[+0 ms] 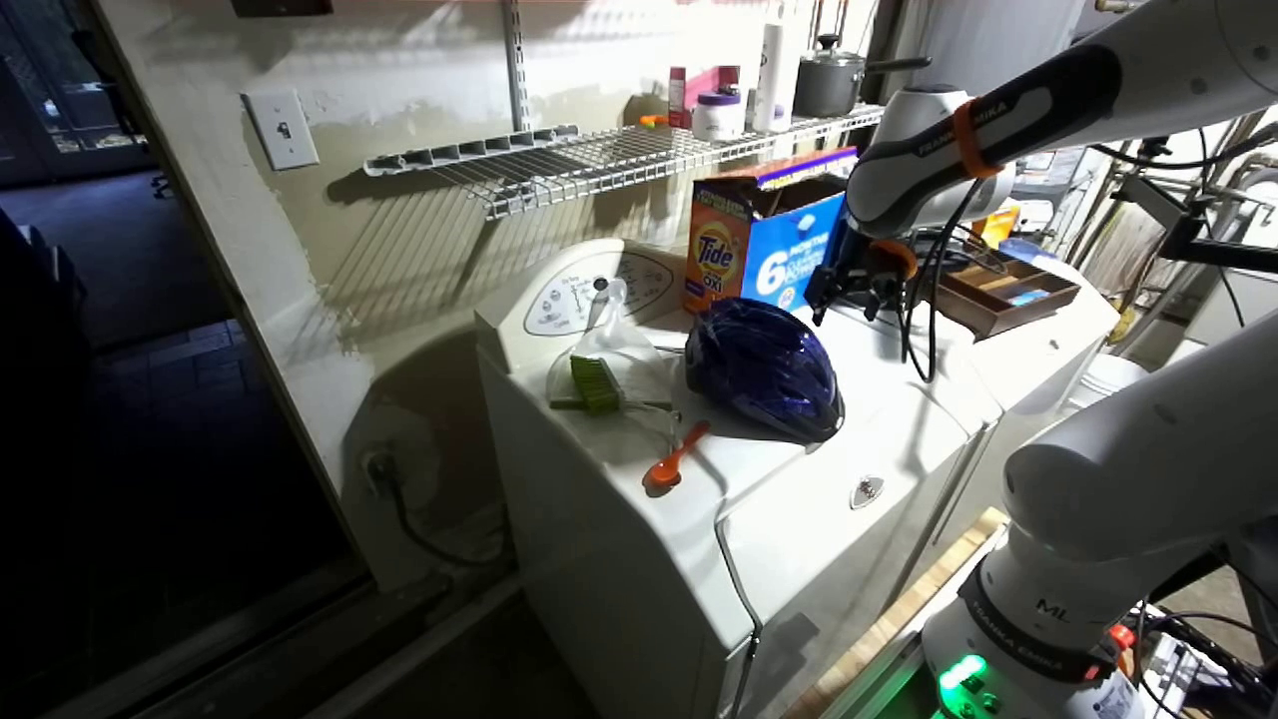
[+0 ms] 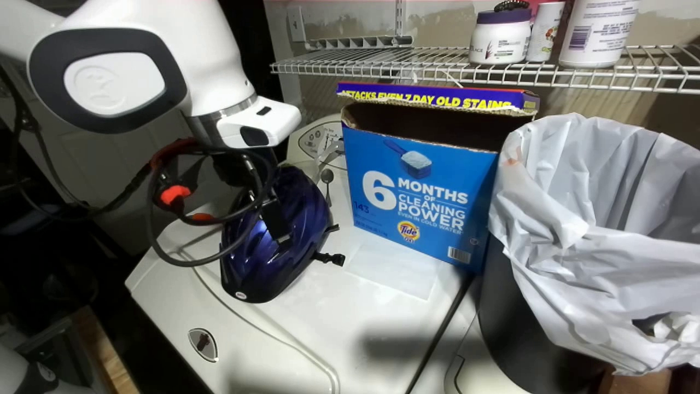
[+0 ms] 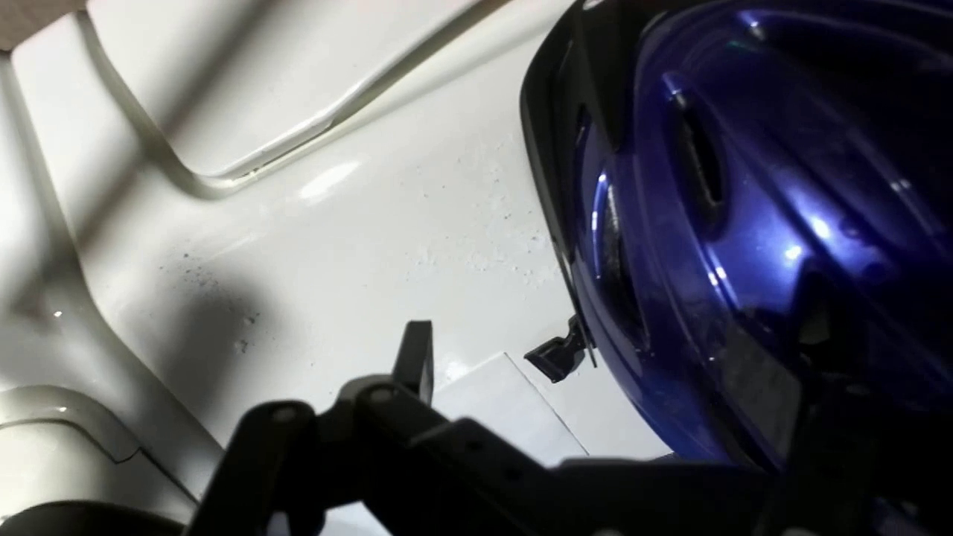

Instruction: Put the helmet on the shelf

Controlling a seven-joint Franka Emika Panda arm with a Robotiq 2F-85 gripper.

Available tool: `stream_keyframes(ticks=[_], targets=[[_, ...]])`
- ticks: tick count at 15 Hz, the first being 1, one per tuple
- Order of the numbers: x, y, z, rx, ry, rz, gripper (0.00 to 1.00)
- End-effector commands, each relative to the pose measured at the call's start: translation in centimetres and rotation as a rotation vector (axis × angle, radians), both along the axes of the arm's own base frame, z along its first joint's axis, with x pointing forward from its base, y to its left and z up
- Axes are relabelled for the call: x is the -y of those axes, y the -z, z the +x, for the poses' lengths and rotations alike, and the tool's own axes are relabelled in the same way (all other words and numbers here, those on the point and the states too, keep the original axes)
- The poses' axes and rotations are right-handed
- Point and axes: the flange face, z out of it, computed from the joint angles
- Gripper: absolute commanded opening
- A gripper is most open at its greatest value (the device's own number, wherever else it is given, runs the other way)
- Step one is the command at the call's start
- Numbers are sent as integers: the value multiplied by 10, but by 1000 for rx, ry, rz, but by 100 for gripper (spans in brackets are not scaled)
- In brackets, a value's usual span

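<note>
The glossy dark blue helmet (image 1: 764,369) rests dome up on the white appliance top; it also shows in an exterior view (image 2: 301,202) and fills the right of the wrist view (image 3: 774,164). Its black strap buckle (image 3: 560,357) lies beside it. My gripper (image 1: 851,300) is open and empty, just off the helmet's side nearer the box. In the wrist view the fingers (image 3: 592,357) are wide apart, one over bare appliance top, one overlapping the helmet's edge. Contact cannot be told. The white wire shelf (image 1: 639,165) is on the wall behind, above; it shows in both exterior views (image 2: 383,68).
A blue-and-orange detergent box (image 2: 415,191) stands under the shelf beside the helmet. A lined trash bin (image 2: 547,219) is right of it. Jars (image 2: 499,41) and a pot (image 1: 829,80) stand on the shelf. An orange spoon (image 1: 664,471) and green brush (image 1: 596,384) lie near the helmet.
</note>
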Motion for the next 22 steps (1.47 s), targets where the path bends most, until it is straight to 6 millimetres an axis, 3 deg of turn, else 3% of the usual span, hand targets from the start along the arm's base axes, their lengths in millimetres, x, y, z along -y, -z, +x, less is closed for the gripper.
stream_keyframes(ticks=[1, 4, 12, 22], targets=[[1, 2, 8, 47, 50, 100, 100], [1, -1, 12, 74, 78, 141, 100], [-13, 12, 21, 55, 67, 173, 100], [7, 0, 20, 63, 66, 154, 100]])
